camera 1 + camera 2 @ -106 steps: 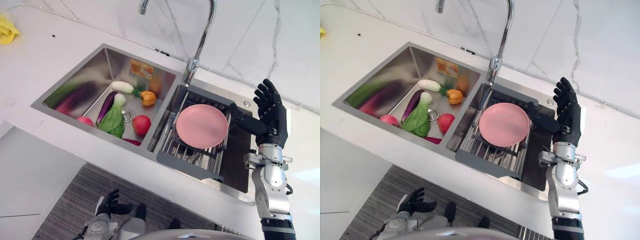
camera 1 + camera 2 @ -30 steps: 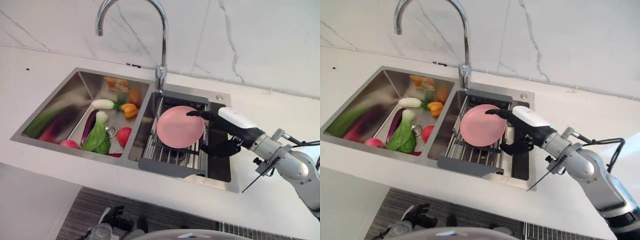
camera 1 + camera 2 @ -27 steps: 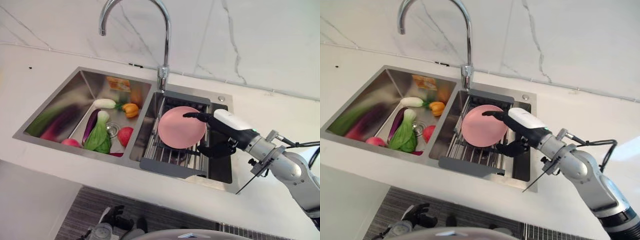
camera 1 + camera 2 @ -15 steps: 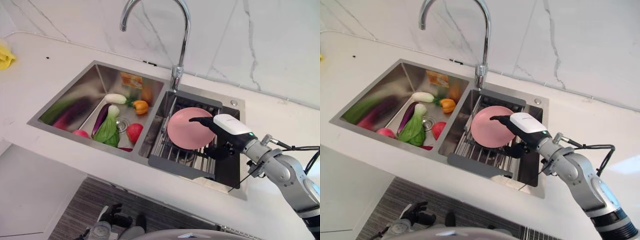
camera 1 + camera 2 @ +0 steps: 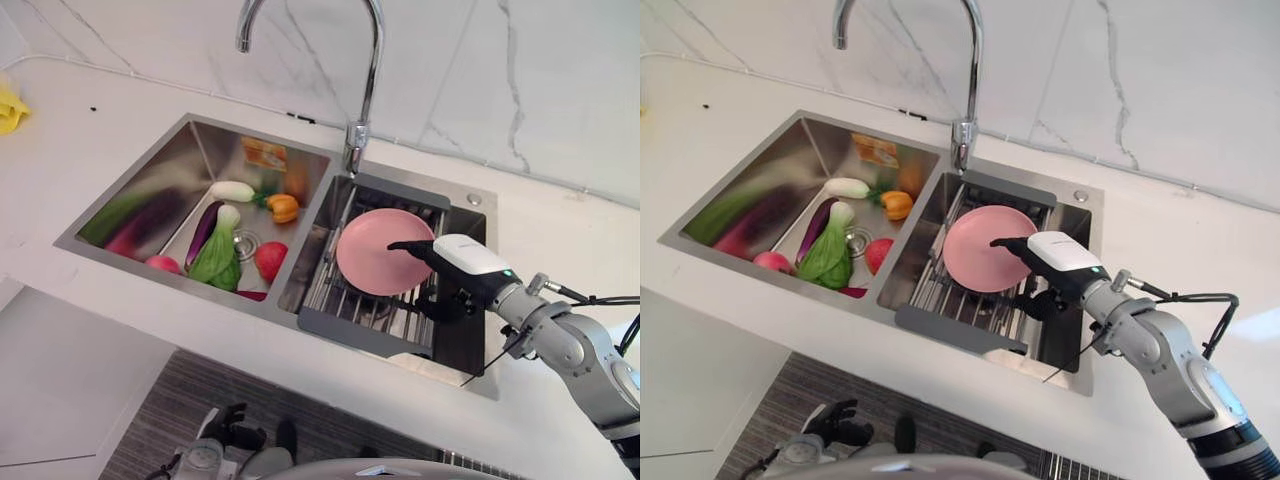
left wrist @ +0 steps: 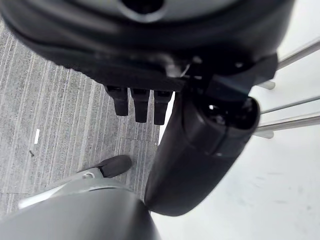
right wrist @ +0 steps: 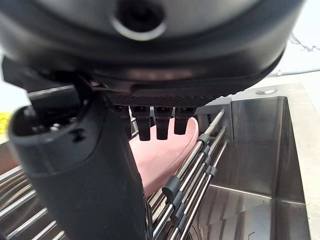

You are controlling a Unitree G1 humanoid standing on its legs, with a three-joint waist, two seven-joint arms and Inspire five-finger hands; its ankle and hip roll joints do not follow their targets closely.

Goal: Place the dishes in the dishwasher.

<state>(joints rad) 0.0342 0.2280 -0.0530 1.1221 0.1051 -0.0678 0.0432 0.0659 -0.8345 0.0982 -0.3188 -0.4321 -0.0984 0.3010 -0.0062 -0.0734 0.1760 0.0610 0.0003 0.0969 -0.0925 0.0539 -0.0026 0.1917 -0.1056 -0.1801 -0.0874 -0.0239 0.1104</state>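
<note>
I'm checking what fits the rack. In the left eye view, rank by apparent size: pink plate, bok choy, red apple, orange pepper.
1. pink plate
2. bok choy
3. red apple
4. orange pepper; it looks close to the apple, so these last two are unsure.

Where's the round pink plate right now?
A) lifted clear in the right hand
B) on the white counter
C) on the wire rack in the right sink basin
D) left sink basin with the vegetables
C: the round pink plate lies on the wire rack in the right basin of the steel sink, with the right hand reaching over its right edge.
</note>
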